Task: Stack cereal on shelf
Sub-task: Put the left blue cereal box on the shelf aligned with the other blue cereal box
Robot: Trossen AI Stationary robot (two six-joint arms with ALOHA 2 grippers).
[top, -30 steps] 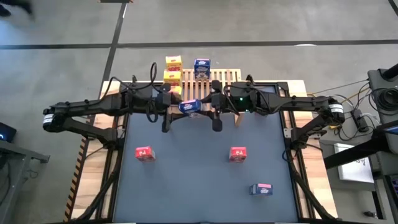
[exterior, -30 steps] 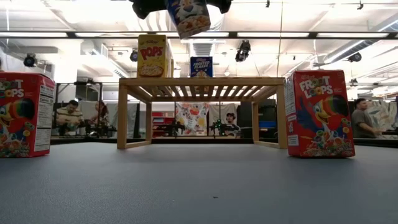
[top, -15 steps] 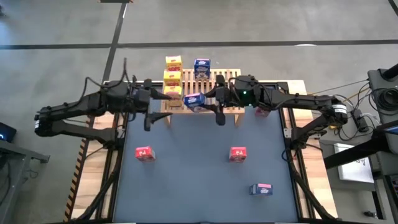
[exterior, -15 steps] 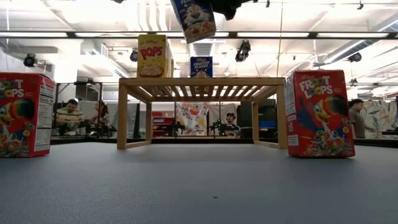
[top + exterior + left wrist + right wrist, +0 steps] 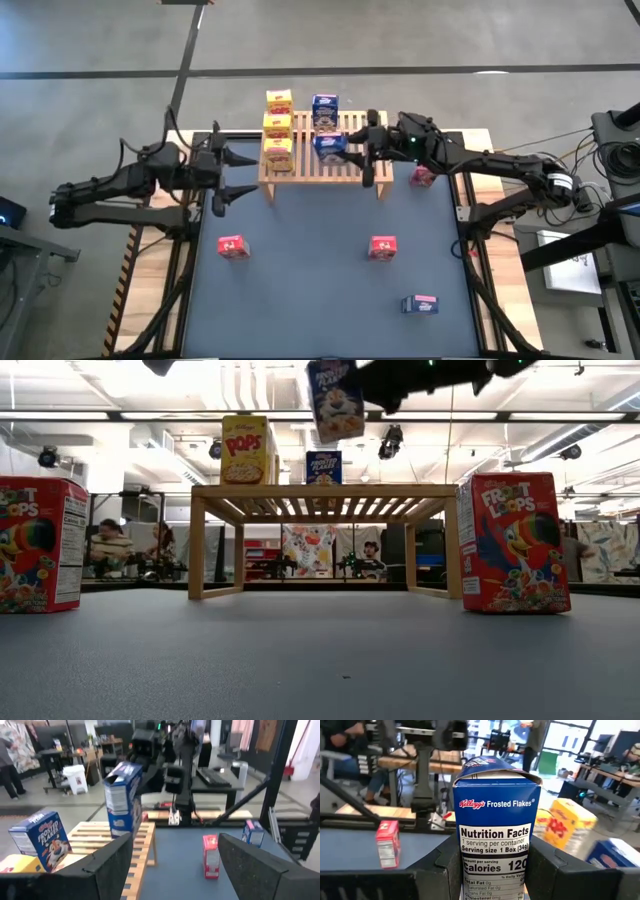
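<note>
Gripping a blue cereal box (image 5: pixel 495 835) between its fingers, right hand (image 5: pixel 352 152) above shelf (image 5: pixel 350 170).

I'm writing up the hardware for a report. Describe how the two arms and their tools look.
Both arms are slim, black, jointed links with black cables looping along them. The left tool and the right tool each end in two dark, flat, matte fingers. A small green light glows on the right arm's wrist. A pale band rings each arm near its outer end.

Bright, even overhead strip lights (image 5: pixel 330 415), soft shadows, bg ppl + yellow box (image 5: pixel 568 826) motion-blurred.
</note>
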